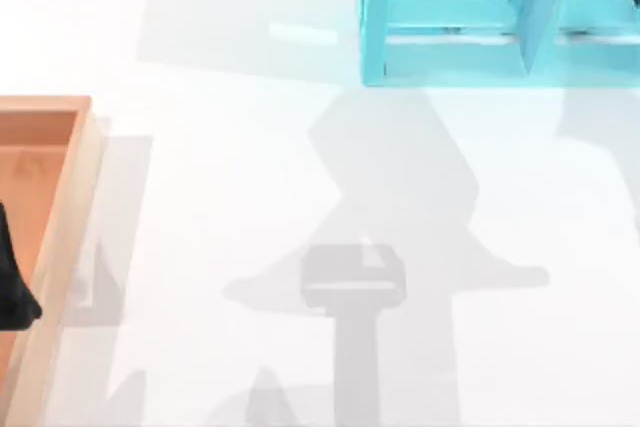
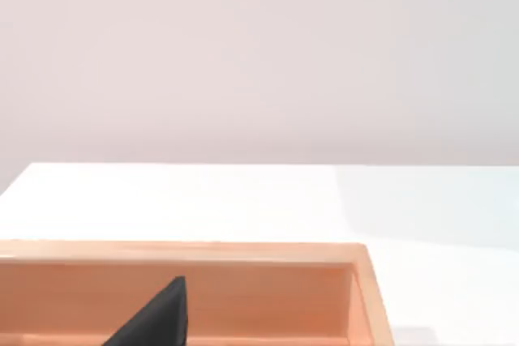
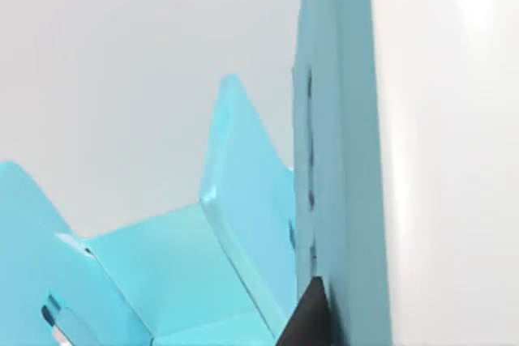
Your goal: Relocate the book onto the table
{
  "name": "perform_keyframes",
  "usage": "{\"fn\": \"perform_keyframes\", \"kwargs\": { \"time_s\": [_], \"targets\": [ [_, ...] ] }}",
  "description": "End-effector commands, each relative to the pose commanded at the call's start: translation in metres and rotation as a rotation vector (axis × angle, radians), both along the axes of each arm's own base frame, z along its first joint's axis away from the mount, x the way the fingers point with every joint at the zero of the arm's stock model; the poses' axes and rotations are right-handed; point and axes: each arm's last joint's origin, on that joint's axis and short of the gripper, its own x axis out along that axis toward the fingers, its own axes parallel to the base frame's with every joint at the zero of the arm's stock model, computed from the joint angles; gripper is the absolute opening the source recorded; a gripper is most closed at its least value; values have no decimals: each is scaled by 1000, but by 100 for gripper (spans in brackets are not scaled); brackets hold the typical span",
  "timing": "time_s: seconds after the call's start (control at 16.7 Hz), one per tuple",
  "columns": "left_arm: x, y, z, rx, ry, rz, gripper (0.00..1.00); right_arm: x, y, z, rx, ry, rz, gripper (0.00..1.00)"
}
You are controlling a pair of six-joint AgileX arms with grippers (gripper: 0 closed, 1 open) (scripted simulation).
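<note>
On glossy white table (image 1: pixel 250 197), wooden tray (image 1: pixel 60 207)

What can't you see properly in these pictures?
- Shelf: top view, cut off by the upper and right edges.
- Tray: top view, cut off by the left edge.
- Left gripper: top view, a dark tip at the left edge over the tray, fingers unclear.
- Right gripper: right wrist view, dark tip against the book, fingers unclear.
</note>
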Motion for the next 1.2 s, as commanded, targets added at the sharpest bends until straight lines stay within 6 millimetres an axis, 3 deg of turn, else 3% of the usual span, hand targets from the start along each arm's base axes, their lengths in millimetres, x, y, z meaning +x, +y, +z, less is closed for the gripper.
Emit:
{"fn": "perform_keyframes", "kwargs": {
  "time_s": [0.18, 0.3, 0.48, 0.66, 0.78, 0.96, 1.2],
  "targets": [
    [0, 0, 0, 0, 0, 0, 100, 7, 16, 6, -48, -29, 21, 0],
    [0, 0, 0, 0, 0, 0, 100, 15, 40, 9, -122, -54, 57, 0],
    [0, 0, 0, 0, 0, 0, 100, 25, 96, 5, -295, -78, 138, 0],
    [0, 0, 0, 0, 0, 0, 100, 23, 168, -14, -549, -80, 247, 0],
    [0, 0, 0, 0, 0, 0, 100, 10, 220, -35, -756, -83, 329, 0],
    [0, 0, 0, 0, 0, 0, 100, -25, 288, -70, -1094, -110, 442, 0],
    [0, 0, 0, 0, 0, 0, 100, -79, 347, -112, -1521, -175, 525, 0]
  ]
}}
